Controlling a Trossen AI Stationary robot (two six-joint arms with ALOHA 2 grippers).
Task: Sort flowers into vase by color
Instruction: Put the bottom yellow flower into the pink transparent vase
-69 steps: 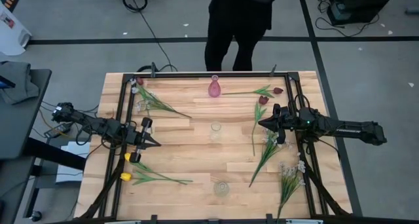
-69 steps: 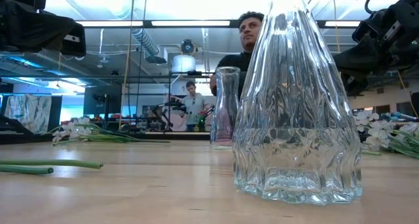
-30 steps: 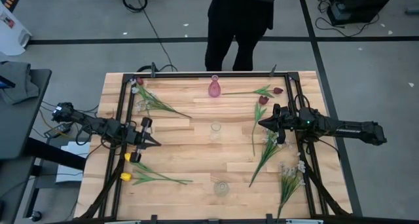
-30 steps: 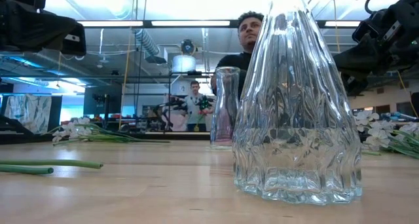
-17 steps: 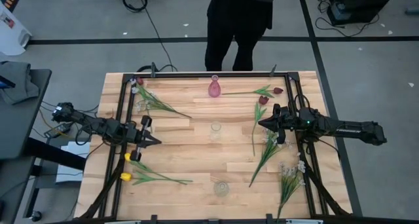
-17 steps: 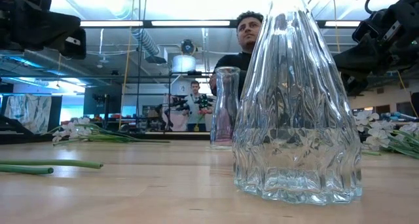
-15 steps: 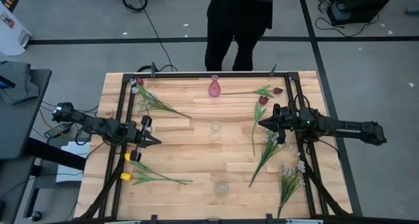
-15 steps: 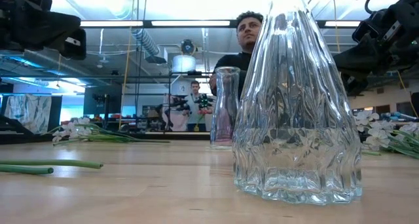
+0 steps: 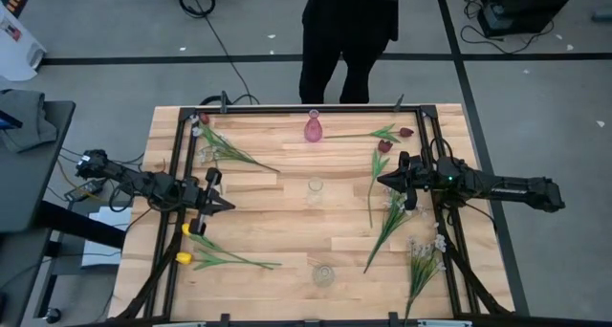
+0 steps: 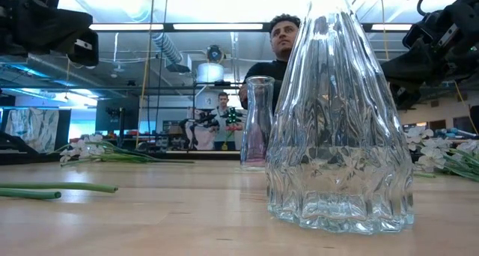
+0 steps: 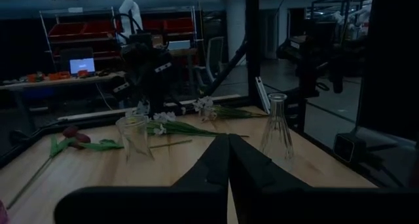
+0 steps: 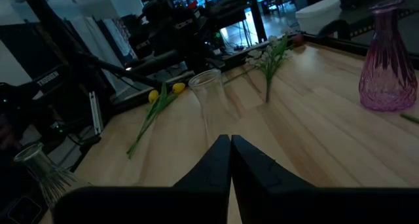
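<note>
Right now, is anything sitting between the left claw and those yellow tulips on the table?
Nothing visible. The left claw, shut and empty, hovers just beyond the yellow tulips, with only bare table between them.

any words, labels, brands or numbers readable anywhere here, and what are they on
None can be read.
Orange and white object at the floor's edge, high view: it carries markings, too small to read.
Lit screen on the shelving, left wrist view: too blurred to read.
The pink vase, the two clear vases, the flowers and the wooden table show no lettering.
</note>
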